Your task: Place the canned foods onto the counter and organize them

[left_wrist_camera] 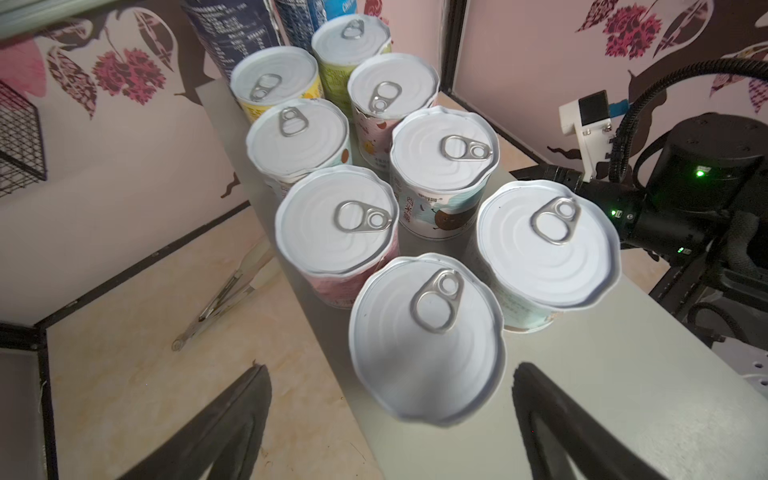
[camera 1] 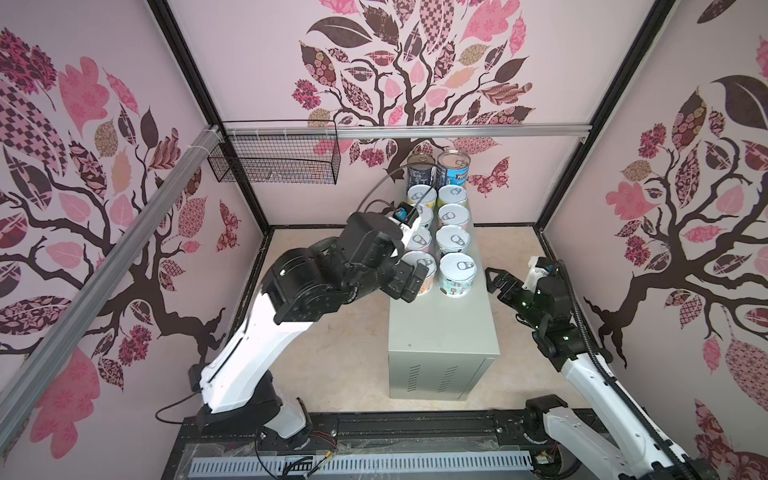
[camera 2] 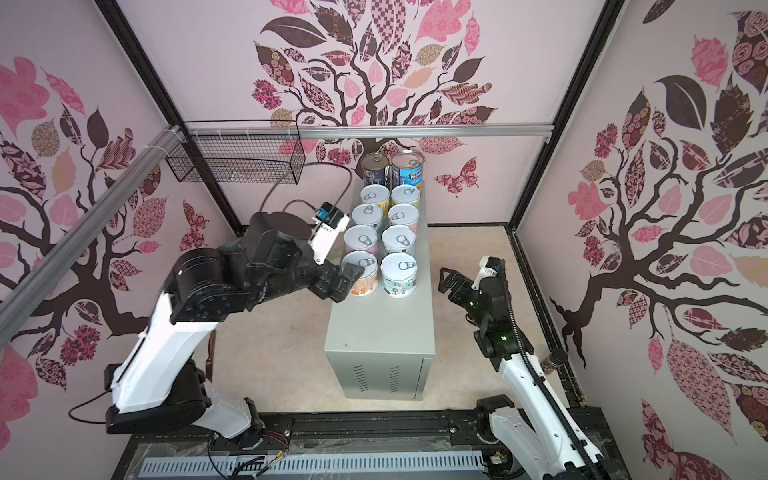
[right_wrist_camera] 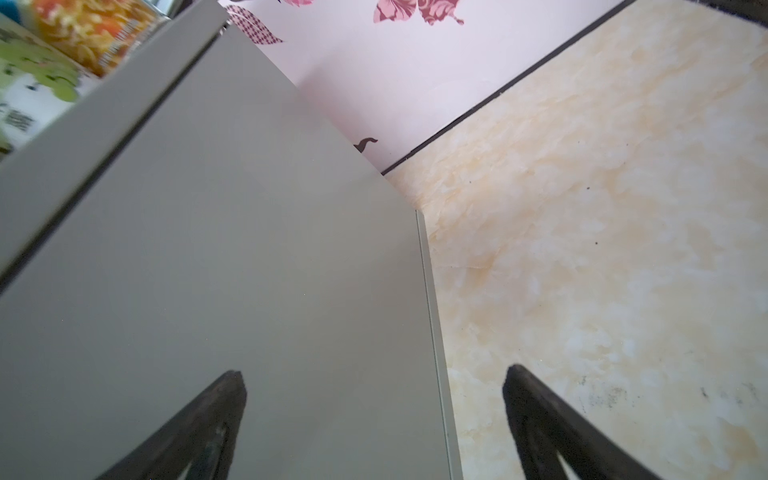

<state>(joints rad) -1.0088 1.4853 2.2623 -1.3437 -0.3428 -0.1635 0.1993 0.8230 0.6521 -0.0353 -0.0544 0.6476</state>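
Left gripper: wide open and holding nothing. Its two black fingers stand one on each side of the nearest can, with a small gap on both sides.
Nearest can: short, with a white lid and a pull ring. In both top views its label looks orange. It stands upright on the counter, at the near end of the left row.
Blue can: short, with a pale blue label. It stands upright just beside the nearest can.
Cans: ten in all, in two rows of five on the far part of the counter.
Tall cans: the dark blue can and the bright blue can stand at the far end by the wall.
Counter: a tall grey-green box with slots on its near end.
Right gripper: wide open and holding nothing. It is near the right side of the counter, apart from the cans.
Tongs: lying on the floor, left of the counter.
Wire basket: hanging on the rail at the back left.
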